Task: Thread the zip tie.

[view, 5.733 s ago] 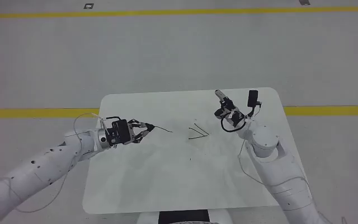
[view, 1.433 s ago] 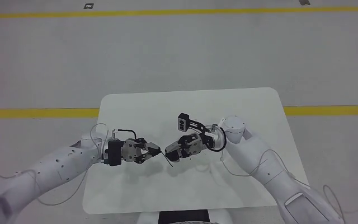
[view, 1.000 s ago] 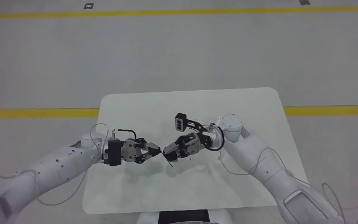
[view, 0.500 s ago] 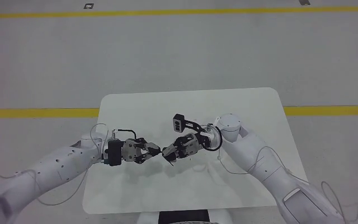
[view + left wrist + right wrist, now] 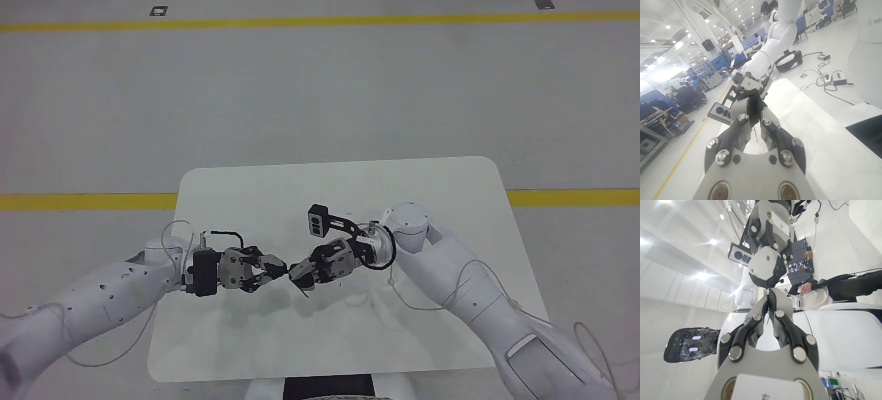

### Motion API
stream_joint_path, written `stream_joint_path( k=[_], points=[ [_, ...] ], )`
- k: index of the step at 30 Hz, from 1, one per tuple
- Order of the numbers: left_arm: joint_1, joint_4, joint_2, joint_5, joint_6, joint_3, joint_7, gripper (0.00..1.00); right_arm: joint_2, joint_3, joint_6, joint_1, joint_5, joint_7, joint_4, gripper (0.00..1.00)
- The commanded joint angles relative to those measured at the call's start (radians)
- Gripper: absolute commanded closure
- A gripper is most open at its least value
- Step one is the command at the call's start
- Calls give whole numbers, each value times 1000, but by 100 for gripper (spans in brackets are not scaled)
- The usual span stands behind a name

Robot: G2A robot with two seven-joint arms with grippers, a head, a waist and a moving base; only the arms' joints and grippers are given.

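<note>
Your left claw (image 5: pixel 278 268) and right claw (image 5: pixel 303 273), both pinched shut on the thin black zip tie (image 5: pixel 301 288), stood tip to tip at lower centre above the tabletop (image 5: pixel 440 190), apparently mid-handover from left to right; next, you likely needed to open the left claw and draw the tie away with the right.

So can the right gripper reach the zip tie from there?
Likely yes: the right gripper sits tip to tip with the left gripper, the zip tie dangles at their meeting point, and nothing lies between.

Bright, even overhead light; ceiling lamps (image 5: pixel 668 26) glare, and wrist views bend at edges.
</note>
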Motion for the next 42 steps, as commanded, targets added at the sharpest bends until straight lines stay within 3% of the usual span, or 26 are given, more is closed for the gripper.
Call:
stream_joint_path(
  k=[1,12,16,20,24,28,39,42],
  points=[
    [0,0,0,0,0,0,0,0,1,0,-4,0,1,0,2,100],
    [3,-3,-1,-5,5,-1,-13,0,14,25,-22,-7,-34,-35,13,100],
    [21,-12,1,-27,25,-19,-41,0,21,52,-26,-19,-75,-157,-8,100],
    [38,-20,7,-33,40,-38,-64,0,30,107,-36,-59,-123,-411,-62,100],
    [53,-30,11,-36,48,-53,-89,0,42,151,-38,-107,-161,-542,-129,100],
    [66,-31,16,-35,54,-70,-106,0,54,191,-38,-146,-183,-575,-169,100],
    [68,-32,17,-30,54,-72,-106,0,54,191,-38,-146,-183,-575,-169,100],
    [76,-48,18,1,119,-85,-217,0,59,193,-38,-157,-306,-696,-191,100]
  ],
)
